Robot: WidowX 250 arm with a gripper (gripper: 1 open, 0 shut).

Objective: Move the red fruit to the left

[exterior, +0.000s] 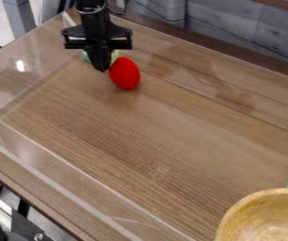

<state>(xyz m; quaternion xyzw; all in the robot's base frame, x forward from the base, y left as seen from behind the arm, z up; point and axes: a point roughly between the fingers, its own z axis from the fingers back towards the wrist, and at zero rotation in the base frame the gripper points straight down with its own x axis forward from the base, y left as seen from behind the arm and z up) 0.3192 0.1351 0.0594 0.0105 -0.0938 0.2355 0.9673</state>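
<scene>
The red fruit (126,73) lies at the far left of the wooden tabletop (172,141), a small bright red strawberry shape. My gripper (103,65) points down at the fruit's upper-left end, its black fingers together beside it. A bit of green (88,56) shows just behind the fingers; whether it is the fruit's cap or a separate flat piece I cannot tell. The fruit stays attached to the fingers as they travel.
A clear plastic wall (27,56) rings the work area, its left side close to the gripper. A wooden bowl (267,218) sits at the near right corner. Dark equipment stands behind the far wall.
</scene>
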